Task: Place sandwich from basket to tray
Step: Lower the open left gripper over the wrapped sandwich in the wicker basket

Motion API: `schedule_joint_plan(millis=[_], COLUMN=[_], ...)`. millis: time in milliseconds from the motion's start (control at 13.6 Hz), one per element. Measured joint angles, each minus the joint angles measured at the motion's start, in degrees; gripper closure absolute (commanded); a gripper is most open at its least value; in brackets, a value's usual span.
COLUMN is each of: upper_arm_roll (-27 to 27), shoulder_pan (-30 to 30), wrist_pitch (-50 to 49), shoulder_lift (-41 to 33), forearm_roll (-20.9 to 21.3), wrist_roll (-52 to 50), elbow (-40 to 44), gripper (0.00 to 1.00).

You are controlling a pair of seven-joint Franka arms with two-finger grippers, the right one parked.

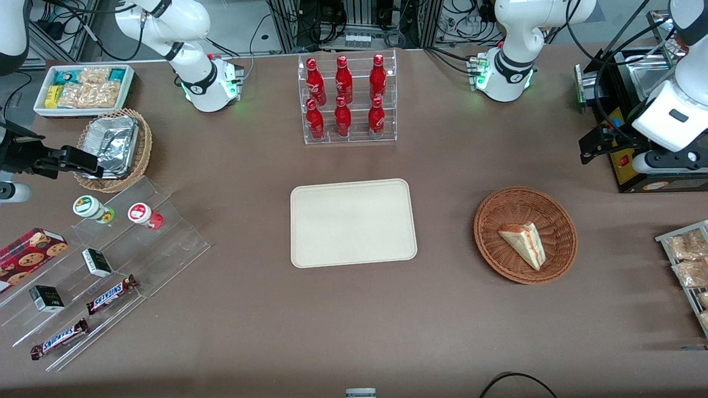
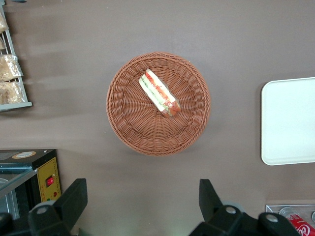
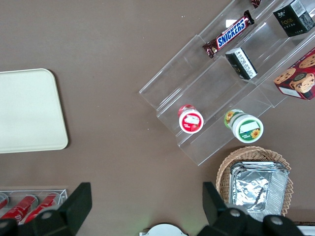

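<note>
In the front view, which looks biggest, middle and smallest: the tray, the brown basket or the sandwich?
1. Tray, biggest.
2. Basket, middle.
3. Sandwich, smallest, lying in the basket.
The gripper hangs open above the table, apart from the basket.

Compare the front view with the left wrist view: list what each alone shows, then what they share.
Front view only: the whole six-bottle rack, the foil basket, the snack steps and the whole tray. Left wrist view only: the sandwich's red and green layers from above. Both: sandwich in basket, tray bare, pastries, and the open gripper held high, apart from the basket.
</note>
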Motion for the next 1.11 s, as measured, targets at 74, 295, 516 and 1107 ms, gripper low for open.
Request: schedule_joint_plan(millis=[74, 295, 516, 1107], upper_arm_roll=[0.0, 0.0, 0.0, 0.1], shoulder_pan=[0.0, 0.0, 0.0, 0.0], wrist_pitch=[0.0, -0.2, -0.1, 20.7], shoulder_lift=[0.0, 0.0, 1.0, 4.6], forearm_roll=[0.0, -0.4, -0.5, -0.4], wrist_roll=[0.0, 0.0, -0.2, -13.4], elbow=[0.0, -0.1, -1.1, -17.0], gripper=[0.00, 0.00, 0.00, 0.00])
